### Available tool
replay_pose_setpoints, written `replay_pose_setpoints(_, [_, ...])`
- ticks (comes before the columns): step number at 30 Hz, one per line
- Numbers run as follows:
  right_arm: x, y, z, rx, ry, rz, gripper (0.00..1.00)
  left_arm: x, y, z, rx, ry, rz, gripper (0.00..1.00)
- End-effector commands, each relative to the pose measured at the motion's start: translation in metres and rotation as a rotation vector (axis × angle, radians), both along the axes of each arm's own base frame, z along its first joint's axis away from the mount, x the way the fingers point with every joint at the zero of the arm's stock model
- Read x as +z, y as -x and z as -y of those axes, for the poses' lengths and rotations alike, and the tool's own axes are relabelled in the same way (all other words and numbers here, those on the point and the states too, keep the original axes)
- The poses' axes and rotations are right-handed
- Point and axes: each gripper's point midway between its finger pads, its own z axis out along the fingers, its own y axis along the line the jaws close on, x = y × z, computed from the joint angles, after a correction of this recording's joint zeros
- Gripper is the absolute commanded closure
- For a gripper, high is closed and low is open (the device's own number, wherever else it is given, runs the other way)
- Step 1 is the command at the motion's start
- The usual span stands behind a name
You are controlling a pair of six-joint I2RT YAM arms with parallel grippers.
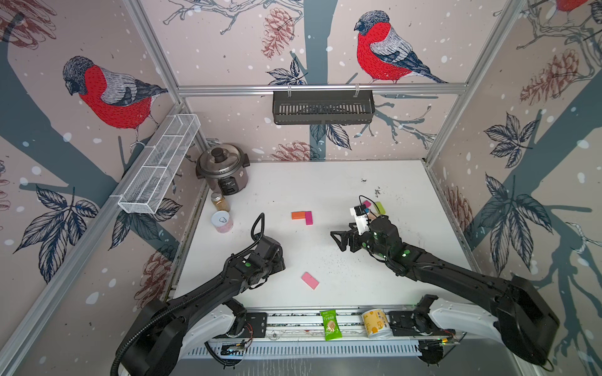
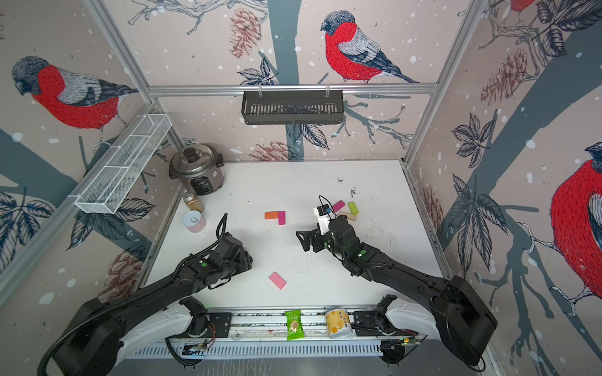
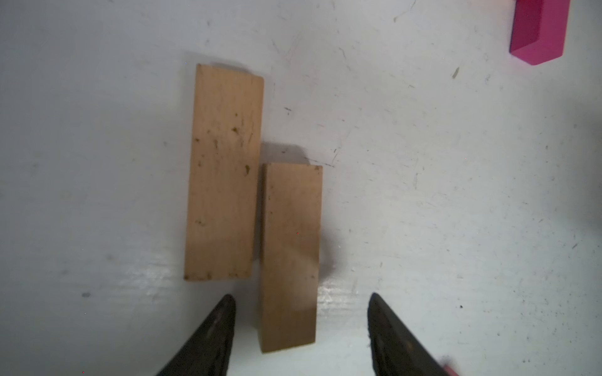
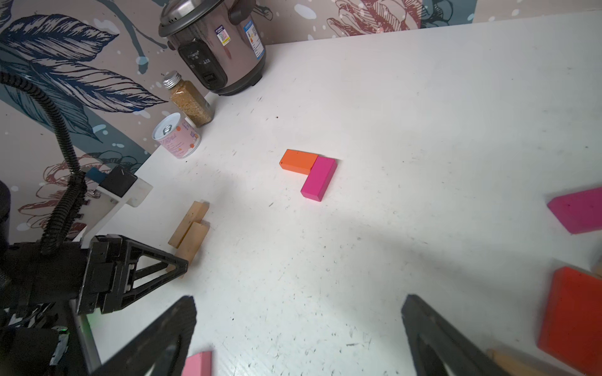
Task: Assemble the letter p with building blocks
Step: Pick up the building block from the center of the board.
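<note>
Left wrist view, left gripper (image 3: 302,299): jaws stood apart, straddling the near end of the second wood bar (image 3: 290,254); a gap showed on each side and no contact was seen.
Left wrist view, first wood bar (image 3: 224,172): plain tan with dark specks, flat on the white table (image 3: 423,195). It lay alongside the second bar with their long edges meeting, offset lengthwise.
Right wrist view, right gripper (image 4: 298,299): fingers were spread wide and empty, with bare table between them.
Right wrist view, orange block (image 4: 298,161) and magenta block (image 4: 318,178): small flat rectangles that touched to form an L near mid-table.
Right wrist view, wood bars: the first (image 4: 190,219) and second (image 4: 193,241) lay beside each other, the left gripper (image 4: 176,263) at the second's end.
Right wrist view, red block (image 4: 573,319): flat and cut off by the frame edge, near a second magenta block (image 4: 578,210).
Top views, light pink block (image 1: 309,280): lay alone and skewed between the arms, nearer the base.
Top views, lime green block (image 2: 353,207): lay just beyond the right wrist, beside the second magenta block (image 2: 338,205).
Top views, grippers: the right gripper (image 1: 337,241) gaped over bare table; the left was hidden under its own wrist.
</note>
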Motion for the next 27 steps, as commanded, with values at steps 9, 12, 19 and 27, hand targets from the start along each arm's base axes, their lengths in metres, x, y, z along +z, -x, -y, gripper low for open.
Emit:
replay_pose_setpoints(9, [0.0, -0.012, 0.003, -0.056, -0.007, 0.026, 0.0, -0.006, -0.001, -0.01, 0.037, -0.072, -0.016, 0.52])
replay_pose_setpoints(12, [-0.002, -0.012, 0.002, -0.057, -0.002, 0.021, 0.0, -0.007, -0.001, -0.011, 0.042, -0.091, -0.023, 0.55])
replay_pose_setpoints(19, [-0.009, -0.014, 0.001, -0.064, 0.012, 0.008, 0.0, -0.011, 0.002, -0.015, 0.046, -0.151, -0.042, 0.61])
replay_pose_setpoints(27, [-0.014, -0.016, 0.003, -0.076, 0.027, 0.004, 0.0, -0.013, 0.004, -0.017, 0.057, -0.215, -0.05, 0.68])
